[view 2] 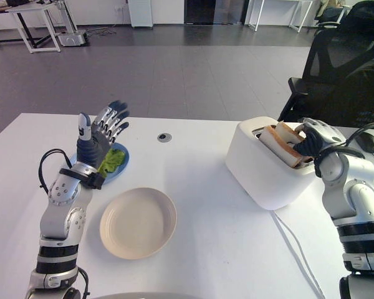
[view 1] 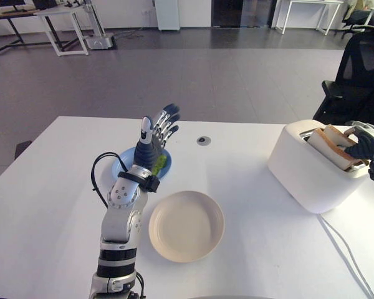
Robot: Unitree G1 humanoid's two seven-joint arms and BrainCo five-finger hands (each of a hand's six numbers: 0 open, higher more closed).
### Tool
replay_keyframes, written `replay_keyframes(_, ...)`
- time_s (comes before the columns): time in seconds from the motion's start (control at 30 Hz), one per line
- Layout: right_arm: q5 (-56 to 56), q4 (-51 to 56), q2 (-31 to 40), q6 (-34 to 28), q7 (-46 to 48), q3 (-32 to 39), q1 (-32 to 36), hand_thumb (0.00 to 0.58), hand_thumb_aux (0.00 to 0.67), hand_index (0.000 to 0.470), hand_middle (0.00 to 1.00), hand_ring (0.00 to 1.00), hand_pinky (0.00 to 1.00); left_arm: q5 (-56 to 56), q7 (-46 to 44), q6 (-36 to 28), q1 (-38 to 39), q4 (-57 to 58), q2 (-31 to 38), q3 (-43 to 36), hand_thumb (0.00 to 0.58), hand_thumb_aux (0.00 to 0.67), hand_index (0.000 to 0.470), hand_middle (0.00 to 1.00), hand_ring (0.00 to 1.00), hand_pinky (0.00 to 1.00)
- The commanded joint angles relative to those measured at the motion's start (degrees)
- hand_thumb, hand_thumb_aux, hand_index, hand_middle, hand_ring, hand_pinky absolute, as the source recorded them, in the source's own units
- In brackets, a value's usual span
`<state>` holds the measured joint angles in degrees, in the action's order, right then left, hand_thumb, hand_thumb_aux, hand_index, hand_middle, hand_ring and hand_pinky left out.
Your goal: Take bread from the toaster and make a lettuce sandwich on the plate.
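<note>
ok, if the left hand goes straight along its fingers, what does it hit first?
Looks free: the left hand, open above the blue plate of lettuce, points up and away toward the table's far edge. Depth is unclear.

"What sort of room was it?"

"An office or a lab. There were white desks point(view 1: 61, 10) at the upper left, a black office chair point(view 2: 336, 62) at the right, and a big grey floor point(view 1: 206, 81)."
</note>
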<state>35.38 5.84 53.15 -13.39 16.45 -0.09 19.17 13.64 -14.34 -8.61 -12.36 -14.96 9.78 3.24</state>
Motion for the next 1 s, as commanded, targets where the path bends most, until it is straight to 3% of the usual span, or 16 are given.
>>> replay_keyframes(0.03, -1.24, 0.75, -1.26, 1.76, -8.65, -4.95, 5.86, 0.580, 0.670, 0.470, 0.00, 0.00, 0.00, -0.27, -0.06, 0.10, 0.06, 0.78, 0.28, 0.24, 0.000, 0.000, 0.000, 0.00, 0.00, 0.00)
replay_keyframes(0.13, -5.86, -0.76, -3.16, 4.56, -11.14, -8.14, 9.44, 0.580, 0.670, 0.470, 0.00, 0.00, 0.00, -0.33, 0.00, 0.11, 0.04, 0.81, 0.32, 0.26, 0.000, 0.000, 0.000, 0.00, 0.00, 0.00)
replay_keyframes(0.27, -17.75, -6.84, -8.59, 6.85, -1.32, -5.33, 11.79, 0.580, 0.670, 0.470, 0.00, 0.00, 0.00, -0.35, 0.15, -0.01, -0.04, 0.81, 0.54, 0.55, 0.000, 0.000, 0.000, 0.00, 0.00, 0.00)
replay_keyframes(0.47, -32.99, -23.02, -19.74, -3.07, 15.23, 7.96, 7.92, 0.580, 0.670, 0.470, 0.00, 0.00, 0.00, -1.88, 0.74, 1.42, -2.32, 0.99, 4.52, 4.87, 0.000, 0.000, 0.000, 0.00, 0.00, 0.00)
replay_keyframes(0.7, -31.03, -24.82, -26.00, -9.26, 21.12, 23.17, 6.58, 0.580, 0.670, 0.470, 0.00, 0.00, 0.00, -9.13, -0.53, 6.17, -5.80, 5.68, 16.15, 9.14, 0.000, 0.000, 0.000, 0.00, 0.00, 0.00)
replay_keyframes(1.0, -23.96, -13.34, -33.71, -4.14, 20.45, 35.19, 6.66, 0.580, 0.670, 0.470, 0.00, 0.00, 0.00, -9.82, -0.55, 8.85, -7.28, 10.18, 20.44, 12.01, 0.000, 0.000, 0.000, 0.00, 0.00, 0.00)
